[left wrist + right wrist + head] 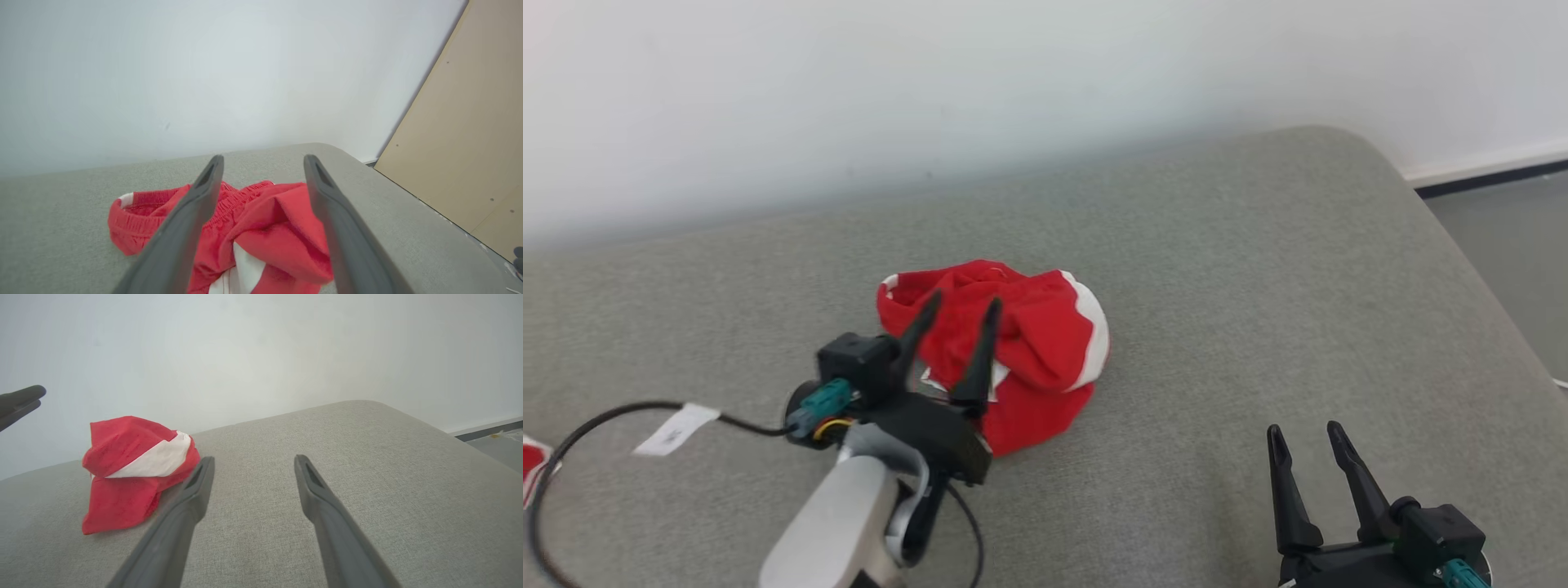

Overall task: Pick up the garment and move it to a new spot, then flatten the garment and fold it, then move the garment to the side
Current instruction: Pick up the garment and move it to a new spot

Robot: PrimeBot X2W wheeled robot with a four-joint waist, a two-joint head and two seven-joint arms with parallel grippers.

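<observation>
Garment: red fabric w/ white trim, elastic gathered band showing along one edge. Crumpled in a loose heap, not flat, not folded, w/ creases bunched up on top. Lies on grey cushion, approx mid-surface, well in from cushion's rounded corner & its edges.

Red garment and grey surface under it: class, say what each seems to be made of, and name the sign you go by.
Red garment: soft matt cloth, likely a cotton-type knit or fleece; it slumps in rounded folds, with a gathered elastic waistband and white panels. Grey surface: matt woven upholstery fabric, a fine flecked weave showing; its rounded corner hints at padding beneath.
</observation>
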